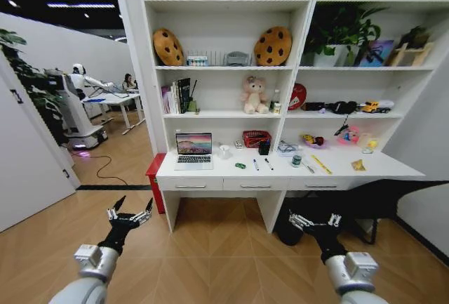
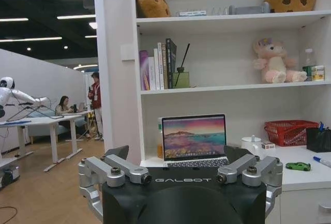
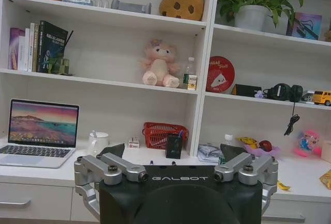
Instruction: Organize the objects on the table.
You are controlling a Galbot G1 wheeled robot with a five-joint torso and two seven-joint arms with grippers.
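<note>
The table (image 1: 231,174) is a long white desk under white shelves, a few steps ahead of me. On it stand an open silver laptop (image 1: 194,152) (image 2: 194,140) (image 3: 41,128), a tiny green toy car (image 1: 240,166) (image 2: 298,166), two dark pens (image 1: 262,165), a green-topped tin (image 1: 297,160) and a yellow ruler (image 1: 322,165). My left gripper (image 1: 130,214) (image 2: 178,154) and right gripper (image 1: 313,220) (image 3: 172,151) hang open and hold nothing, higher than the desk top, well short of the desk's front edge.
A red basket (image 3: 164,133), a black pen cup (image 3: 174,146) and a white mug (image 3: 97,142) stand at the desk's back. A red box (image 1: 156,177) sits on the floor by its left end, and a dark chair (image 1: 358,213) is under its right end. Open wooden floor lies ahead.
</note>
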